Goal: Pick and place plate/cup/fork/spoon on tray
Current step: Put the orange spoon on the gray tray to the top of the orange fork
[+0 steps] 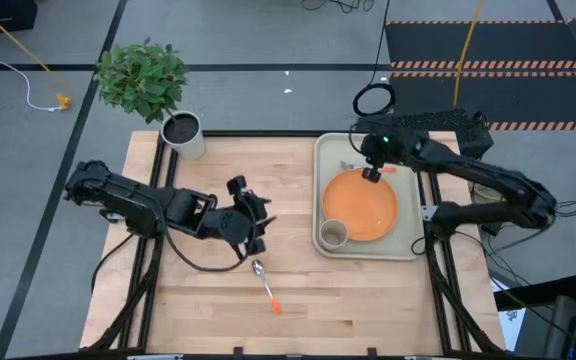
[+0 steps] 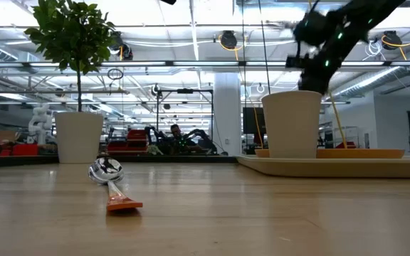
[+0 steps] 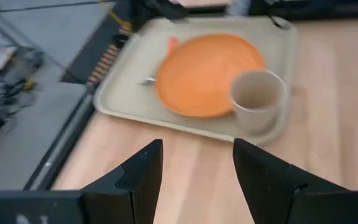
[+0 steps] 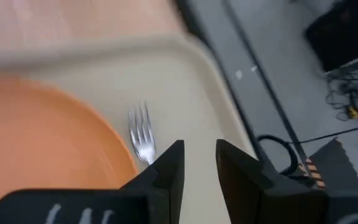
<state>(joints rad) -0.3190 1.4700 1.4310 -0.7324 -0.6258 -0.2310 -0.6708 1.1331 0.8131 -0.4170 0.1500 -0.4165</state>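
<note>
The pale tray [image 1: 404,236] lies at the table's right, with the orange plate [image 1: 360,203] and the beige cup [image 1: 334,234] on it. The fork [image 4: 140,134] lies on the tray's floor by the plate's far edge; its tines also show in the high view [image 1: 346,165]. The spoon [image 1: 265,283] lies flat on the table, left of the tray and nearer the front edge. My right gripper [image 4: 199,162] hovers over the tray's far part, slightly open, beside the fork's tines. My left gripper [image 1: 265,232] is open and empty above the table's middle, just far of the spoon's bowl.
A grey-white pot [image 1: 183,133] with a green plant stands at the table's far left corner. Bare wood lies between the spoon and the tray and along the front edge. The cup [image 2: 292,124] stands at the tray's near left corner.
</note>
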